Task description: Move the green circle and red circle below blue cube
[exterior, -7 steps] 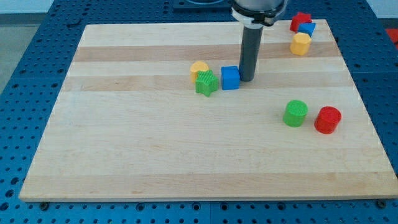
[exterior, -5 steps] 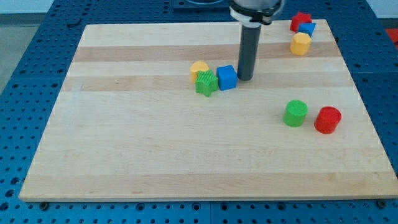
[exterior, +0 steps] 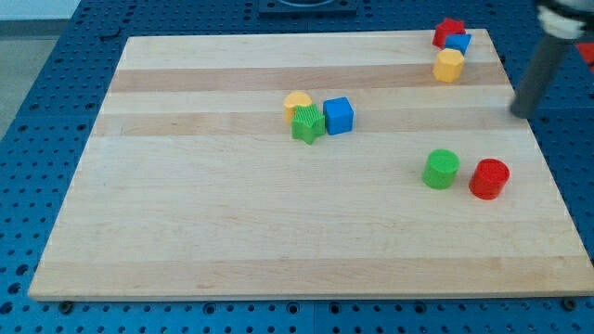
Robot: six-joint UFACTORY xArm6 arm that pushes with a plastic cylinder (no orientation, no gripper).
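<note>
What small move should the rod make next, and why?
Probably bring my tip down to the view's right of the red circle, then push leftward. It sits up and right of that block; the green circle lies beside it, both far right of the blue cube.

Lab: blue perforated bench (exterior: 56,83)
</note>
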